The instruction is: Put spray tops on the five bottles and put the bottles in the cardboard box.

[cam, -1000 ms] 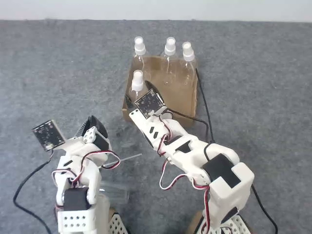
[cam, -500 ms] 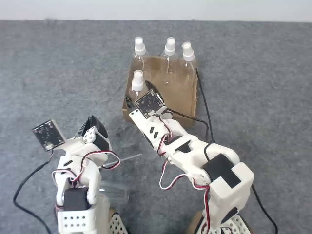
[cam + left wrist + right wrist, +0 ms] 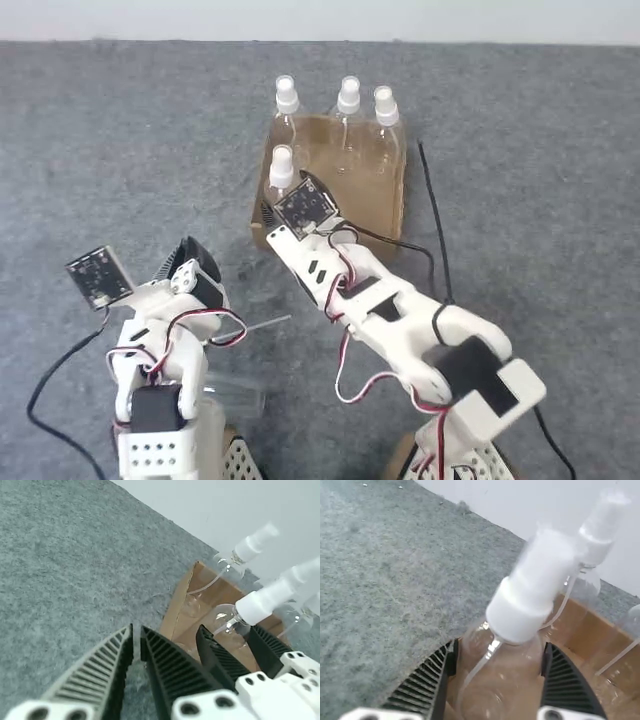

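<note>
- Cardboard box: we find it on the grey worktop, around the right jaws and ahead of the left jaws.
- Contents: four clear bottles, upright, each with a white spray top.
- Held bottle: it stands in the box's near corner. The right jaws are closed against its two sides, below the spray top.
- Three further bottles: in a row along the far wall, beyond the right jaws.
- Left jaws: drawn together to a thin slit, gripping nothing, over bare worktop, apart from the box.
- Clear bottle body: lying on its side on the worktop, well behind the left jaws, outside the box.
</note>
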Available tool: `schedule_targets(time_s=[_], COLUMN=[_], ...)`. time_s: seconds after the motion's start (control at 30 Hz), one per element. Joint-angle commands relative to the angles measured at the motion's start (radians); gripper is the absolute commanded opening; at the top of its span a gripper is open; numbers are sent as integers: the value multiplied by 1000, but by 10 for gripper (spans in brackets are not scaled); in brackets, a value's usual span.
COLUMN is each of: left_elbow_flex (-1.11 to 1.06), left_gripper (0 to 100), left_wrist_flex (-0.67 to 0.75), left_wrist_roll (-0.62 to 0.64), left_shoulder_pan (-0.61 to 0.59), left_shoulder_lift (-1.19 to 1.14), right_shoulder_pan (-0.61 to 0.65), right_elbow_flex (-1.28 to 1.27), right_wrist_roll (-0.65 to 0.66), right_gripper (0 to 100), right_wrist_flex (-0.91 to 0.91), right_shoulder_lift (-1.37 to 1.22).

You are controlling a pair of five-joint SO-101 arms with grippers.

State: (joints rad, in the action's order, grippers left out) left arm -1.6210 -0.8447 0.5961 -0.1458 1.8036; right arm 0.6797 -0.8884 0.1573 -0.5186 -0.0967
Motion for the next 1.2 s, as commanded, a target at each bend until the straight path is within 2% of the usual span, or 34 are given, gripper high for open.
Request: schedule_targets(time_s=[0.0,0.1,0.27,0.87,1.17], left_elbow_flex=[12,10,10,10,22], left_gripper=[20,20,20,20,20], left_wrist_flex=[34,34,34,34,77], left_wrist_roll=[-8,-8,-8,-8,-5], left_shoulder_pan=[-5,-5,-5,-6,-126], left_shoulder_lift=[6,6,6,6,8], right_shoulder_pan=[8,8,8,8,8], right_elbow_flex=[-21,-41,-32,-37,-35], right_wrist_roll=[11,12,8,6,14], right_gripper=[216,215,216,214,214], right_wrist_flex=[7,25,188,564,768], right_shoulder_lift=[119,142,203,466,625])
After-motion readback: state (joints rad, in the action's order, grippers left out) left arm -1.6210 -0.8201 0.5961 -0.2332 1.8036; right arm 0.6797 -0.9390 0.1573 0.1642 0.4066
